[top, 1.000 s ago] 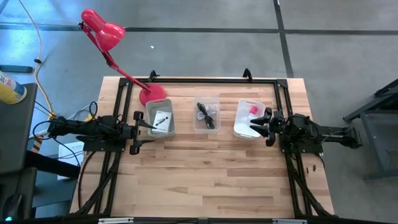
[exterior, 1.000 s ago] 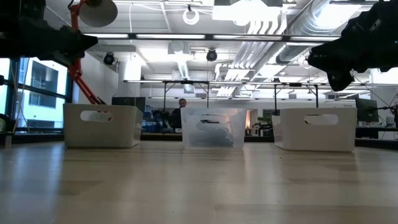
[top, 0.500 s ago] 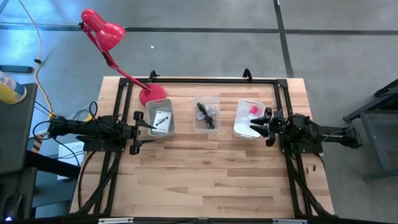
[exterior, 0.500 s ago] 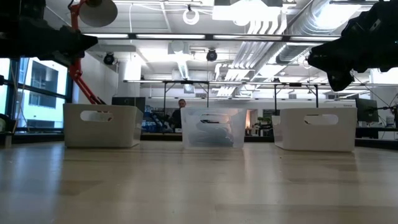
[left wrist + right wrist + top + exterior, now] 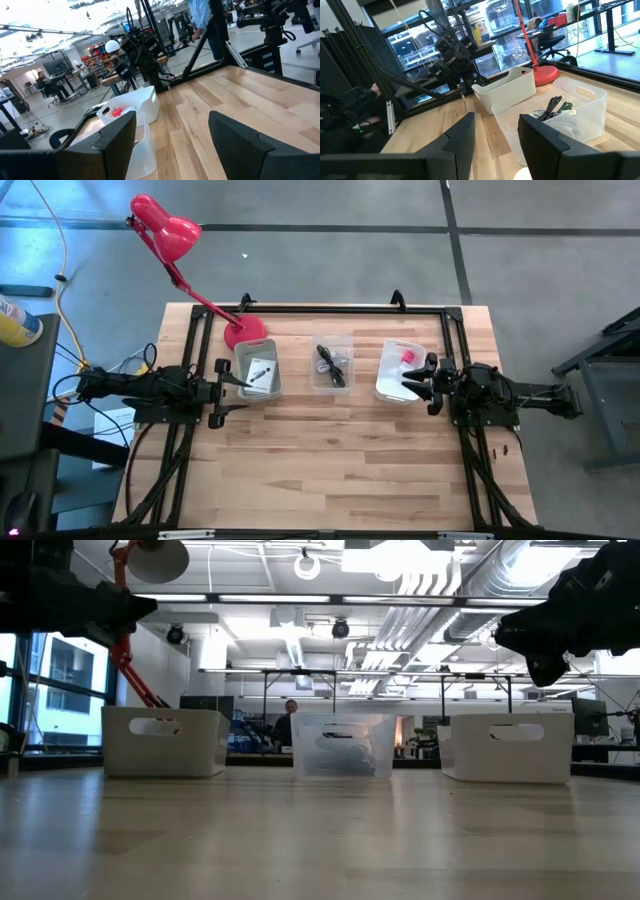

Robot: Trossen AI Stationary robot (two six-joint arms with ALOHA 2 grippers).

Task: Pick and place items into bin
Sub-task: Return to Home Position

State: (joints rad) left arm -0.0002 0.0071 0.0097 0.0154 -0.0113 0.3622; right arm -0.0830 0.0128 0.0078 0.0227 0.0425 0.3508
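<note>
Three bins stand in a row across the table's far half. The left grey bin [image 5: 259, 372] holds a white card with dark print [image 5: 262, 371]. In the middle clear bin [image 5: 333, 364] lie a black cable [image 5: 553, 106] and a green bit [image 5: 565, 106]. A pink cube [image 5: 408, 356] and a pale piece sit in the right white bin [image 5: 402, 370]. My left gripper [image 5: 238, 388] hovers open at the grey bin's left side. My right gripper [image 5: 425, 383] hovers open at the white bin's right side. Both are empty, as the wrist views show [image 5: 172, 132] [image 5: 496, 135].
A red desk lamp [image 5: 165, 230] stands with its base [image 5: 247, 332] by the far left corner, behind the grey bin. A black frame [image 5: 320, 310] runs along the table's far edge and both sides. Bare wood [image 5: 330, 460] fills the near half.
</note>
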